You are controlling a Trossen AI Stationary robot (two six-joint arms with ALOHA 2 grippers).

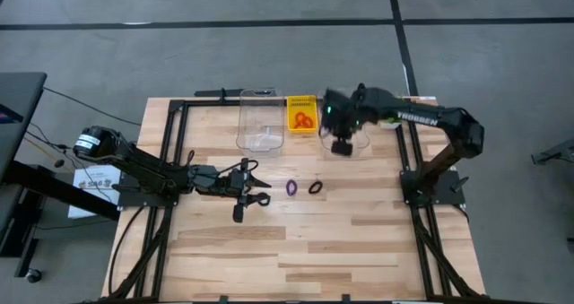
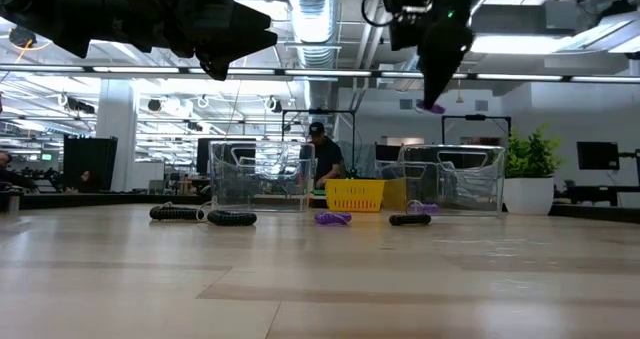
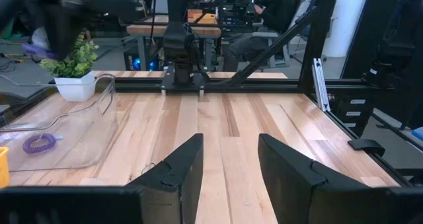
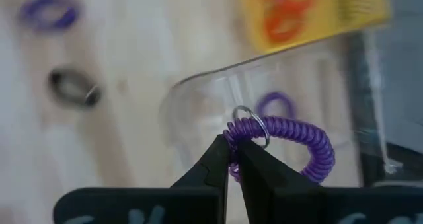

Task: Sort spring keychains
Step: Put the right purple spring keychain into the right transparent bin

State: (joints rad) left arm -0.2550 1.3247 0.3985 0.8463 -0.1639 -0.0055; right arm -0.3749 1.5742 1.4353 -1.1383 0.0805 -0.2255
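Note:
My right gripper hangs above the right clear bin, shut on a purple spring keychain. Another purple keychain lies on that bin's floor. A purple keychain and a black one lie flat on the table between the arms. The yellow basket holds orange keychains. My left gripper is open, level above the table left of the purple one, touching nothing. In the low view two more black keychains lie below it. My right gripper pinches the purple keychain at the coil's end by its metal ring, between the two fingertips. The fingers come from above, pointing down. The keychain is lifted clear and sticks out sideways from the fingertips above the bin.
A second clear bin stands left of the yellow basket along the table's far side. Black frame rails run along the left and right sides. The near half of the wooden table is bare. A person sits beyond the table in the room.

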